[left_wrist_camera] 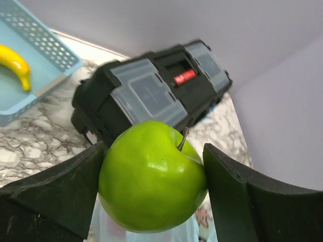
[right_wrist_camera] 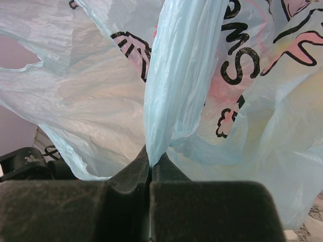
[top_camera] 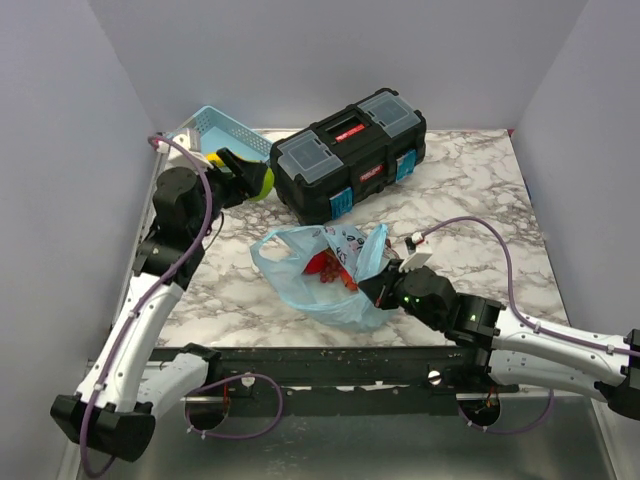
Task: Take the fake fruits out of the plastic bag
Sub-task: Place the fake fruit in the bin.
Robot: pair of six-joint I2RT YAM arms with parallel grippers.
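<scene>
My left gripper (top_camera: 250,181) clamps green apple (left_wrist_camera: 151,176) just left of toolbox (top_camera: 350,155) | basket (top_camera: 226,130) further left, nearest this arm | my right gripper (right_wrist_camera: 150,169) pinches plastic bag (top_camera: 298,272) before toolbox

Plastic bag (top_camera: 300,262) lies mid-desk (top_camera: 470,200), toward the near edge. Toolbox (top_camera: 350,155) stands behind it at the back, set at an angle. Basket (top_camera: 222,128) is left of the toolbox in the back-left corner, with a banana (left_wrist_camera: 15,61) inside. Left claw (top_camera: 258,182) is between basket and toolbox, with an apple (left_wrist_camera: 151,176) held between its fingers. Right claw (top_camera: 378,272) is at the bag's right side, with bag film pinched in it. More fruits (top_camera: 328,268) are inside the bag.
</scene>
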